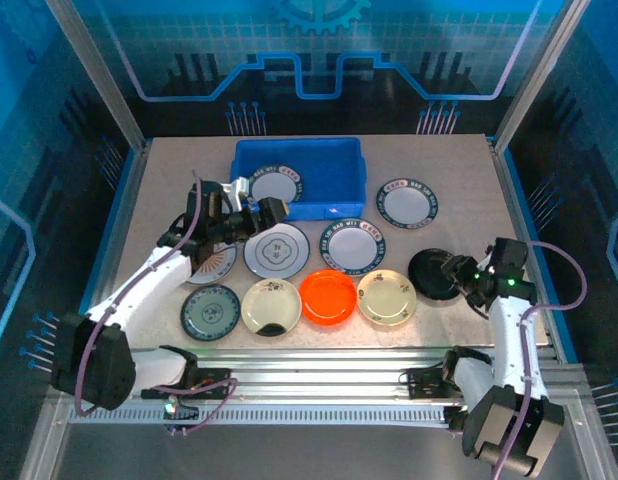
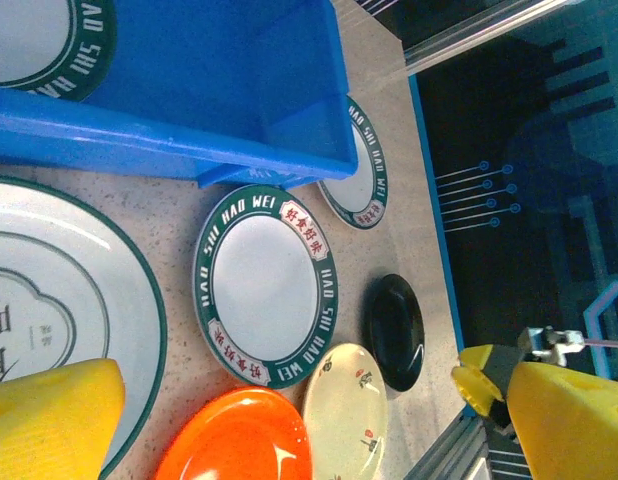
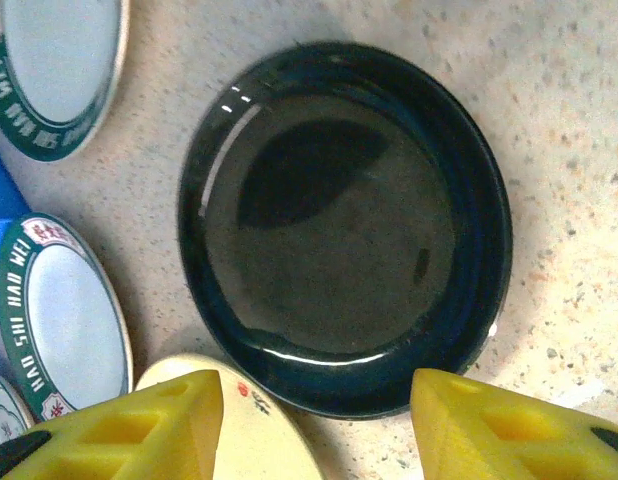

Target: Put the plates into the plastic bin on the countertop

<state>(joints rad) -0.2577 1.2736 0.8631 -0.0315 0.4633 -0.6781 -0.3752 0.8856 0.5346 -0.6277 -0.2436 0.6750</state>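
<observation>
- Overhead view: the blue bin (image 1: 334, 165) sits at the far middle of the countertop (image 1: 459, 170). One green-rimmed plate (image 1: 277, 184) lies flat in its left half. The right half is bare.
- The rest of the plates lie flat outside the bin. Most are in two rows on its near side, among them an orange plate (image 1: 327, 296) and two cream plates (image 1: 386, 297).
- The black plate (image 1: 432, 272) lies off the bin's near-right corner, well apart from it.
- The left gripper (image 1: 257, 214) hangs just in front of the bin's near-left corner, above a scalloped plate (image 1: 276, 252). The right gripper (image 1: 461, 272) hangs at the black plate's right edge.
- Left wrist view: the jaws stand wide apart with nothing between the yellow fingers (image 2: 49, 420). The bin's near wall (image 2: 139, 140) runs across the top. Below it lie a green-rimmed dish (image 2: 264, 285) and the orange plate.
- Right wrist view: the black plate (image 3: 344, 225) lies straight ahead of the jaws. Its near rim sits in the gap between the two yellow fingertips (image 3: 139, 430). The jaws are partly apart and clamp nothing. Whether a pad touches the rim, I cannot tell.
- Judgement: the right arm is the nearer one and is lined up for this plate. The plate is round, so no long axis matters and any rim point serves. It lies flat, so the grip must take the lip edge-on. The carry then runs far-left to the bin's bare half.
</observation>
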